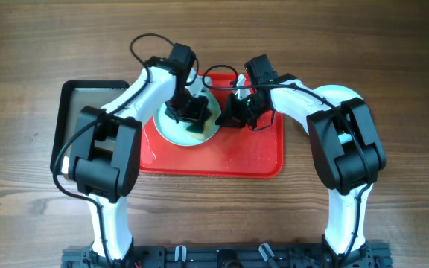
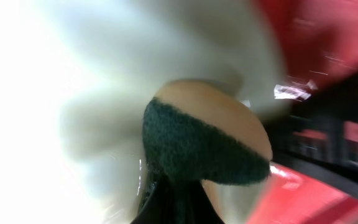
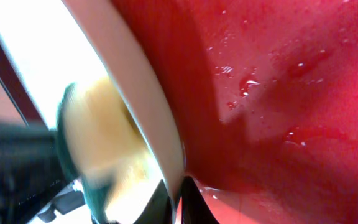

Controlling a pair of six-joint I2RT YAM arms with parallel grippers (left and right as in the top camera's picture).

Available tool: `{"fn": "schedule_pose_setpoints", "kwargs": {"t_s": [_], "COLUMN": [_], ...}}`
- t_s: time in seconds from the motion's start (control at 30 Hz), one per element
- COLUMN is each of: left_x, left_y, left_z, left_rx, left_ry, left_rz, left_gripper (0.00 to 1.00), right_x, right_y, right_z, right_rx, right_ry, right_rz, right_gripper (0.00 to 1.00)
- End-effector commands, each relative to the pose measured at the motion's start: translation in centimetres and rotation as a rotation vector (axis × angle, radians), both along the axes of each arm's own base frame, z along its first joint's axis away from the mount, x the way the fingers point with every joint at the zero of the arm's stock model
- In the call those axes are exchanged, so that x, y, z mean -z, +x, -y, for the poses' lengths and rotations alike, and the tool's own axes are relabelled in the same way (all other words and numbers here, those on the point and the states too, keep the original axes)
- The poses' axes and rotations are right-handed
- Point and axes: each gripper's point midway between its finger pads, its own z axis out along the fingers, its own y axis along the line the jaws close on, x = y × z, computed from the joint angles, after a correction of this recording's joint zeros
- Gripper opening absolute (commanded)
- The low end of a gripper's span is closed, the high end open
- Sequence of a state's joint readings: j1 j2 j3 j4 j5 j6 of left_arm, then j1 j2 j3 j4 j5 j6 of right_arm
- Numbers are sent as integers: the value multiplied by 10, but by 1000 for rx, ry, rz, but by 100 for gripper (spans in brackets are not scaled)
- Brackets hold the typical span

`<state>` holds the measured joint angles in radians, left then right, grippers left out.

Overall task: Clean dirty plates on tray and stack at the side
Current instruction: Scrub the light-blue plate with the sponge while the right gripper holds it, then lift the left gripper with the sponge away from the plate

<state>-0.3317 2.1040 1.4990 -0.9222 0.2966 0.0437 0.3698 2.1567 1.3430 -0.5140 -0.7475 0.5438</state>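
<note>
scrubbing step. the pale plate (image 1: 168, 130) lies on the left part of the wet red tray (image 1: 252, 152), which rests on the bench (image 1: 363, 59). the left pincer (image 1: 191, 112) is clamped on a sponge (image 2: 207, 146), its yellow side set against the plate's face. the right pincer (image 1: 229, 113) appears closed on the plate's right rim, steadying it. for a good pass, hold the rim firmly, press the sponge flat and sweep the whole face; a wet plate is likely to slip.
</note>
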Motion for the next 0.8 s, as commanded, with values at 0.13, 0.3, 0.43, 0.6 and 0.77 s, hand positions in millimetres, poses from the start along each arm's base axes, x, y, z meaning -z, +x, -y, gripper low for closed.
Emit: {"fn": "schedule_pose_setpoints", "kwargs": {"t_s": [0.13, 0.3, 0.43, 0.6, 0.77], "left_x": [0, -2, 6, -1, -5], "left_y": [55, 84, 87, 62, 23], "left_z": [-152, -119, -45, 54, 90], "left_rx": [-474, -483, -398, -244, -94], "left_ry": [698, 580, 294, -88, -201], "left_rz": [281, 393, 360, 228, 113], "left_gripper": [4, 4, 4, 4, 4], "right_x": [26, 26, 26, 26, 26], "right_y": [-3, -3, -3, -2, -3], "right_z": [14, 14, 14, 14, 14], "right_rx": [8, 8, 8, 9, 8], "right_ry": [-71, -71, -71, -72, -72], "right_rz": [-21, -21, -21, -21, -22], "right_gripper": [4, 4, 4, 5, 4]}}
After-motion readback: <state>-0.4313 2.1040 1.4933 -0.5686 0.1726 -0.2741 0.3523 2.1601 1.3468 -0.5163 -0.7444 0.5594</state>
